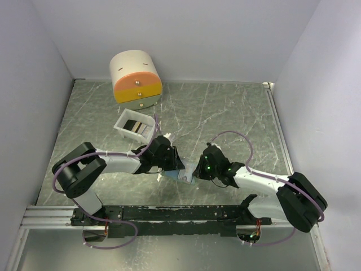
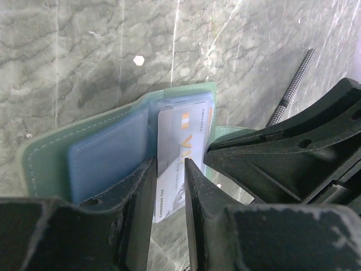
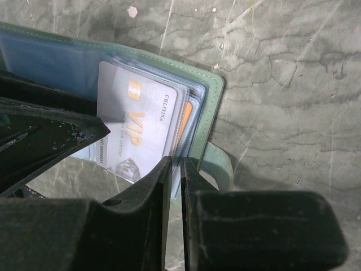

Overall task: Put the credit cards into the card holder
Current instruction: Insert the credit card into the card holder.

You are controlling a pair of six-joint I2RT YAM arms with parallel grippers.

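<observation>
The silver card (image 2: 181, 141) is lying partly inside the open holder (image 2: 51, 161), its free end reaching back between the fingers of the left gripper (image 2: 169, 168); whether they are pinching it or only straddling it, I cannot tell. The right gripper (image 3: 176, 165) is nipping the holder's near edge by the clear sleeves, jaws almost closed, with an orange card (image 3: 186, 121) sitting in a sleeve just ahead of it. The card is looking light, stiff and slick, so it is probably best taken by its free short end and slid in flat. The holder is looking soft and liable to skid unless pinned. Beneath both grippers the marbled tabletop (image 2: 84, 56) is looking hard and smooth, and pale walls (image 1: 186, 34) are closing it in, well beyond them.
</observation>
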